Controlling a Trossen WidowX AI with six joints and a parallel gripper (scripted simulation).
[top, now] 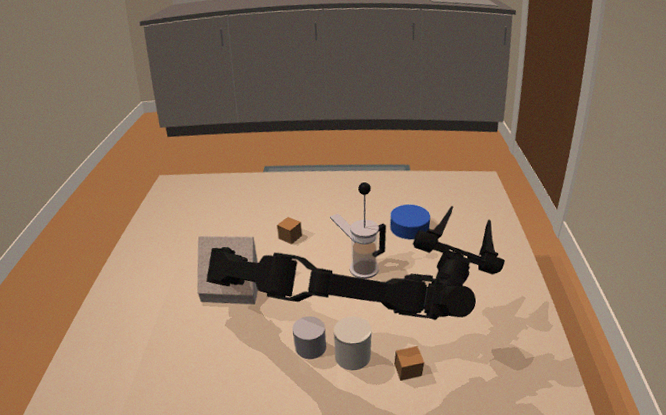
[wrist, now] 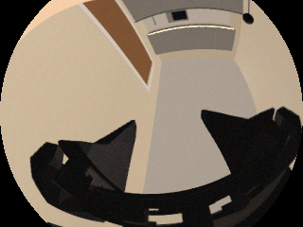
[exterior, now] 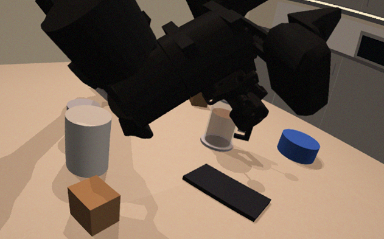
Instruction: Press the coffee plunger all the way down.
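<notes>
My jaws point(top: 469, 213) point(exterior: 312, 0) spread wide, right of centre up top, and the press point(top: 364, 254) point(exterior: 220, 127) stands left of them, apart!

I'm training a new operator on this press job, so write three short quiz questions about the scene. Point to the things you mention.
1. True or false: the plunger knob point(top: 363, 188) point(wrist: 248, 19) stands high above the lid of the French press point(top: 364, 248) point(exterior: 220, 125).
2. Which is taller: the blue cylinder point(top: 410, 220) point(exterior: 298, 147) or the light gray cylinder point(top: 352, 344) point(exterior: 86, 143)?
3. Fill in: the gripper's fingers point(top: 450, 219) are spread ____.

Key: 1 true; 2 the light gray cylinder; 3 wide apart.
</notes>
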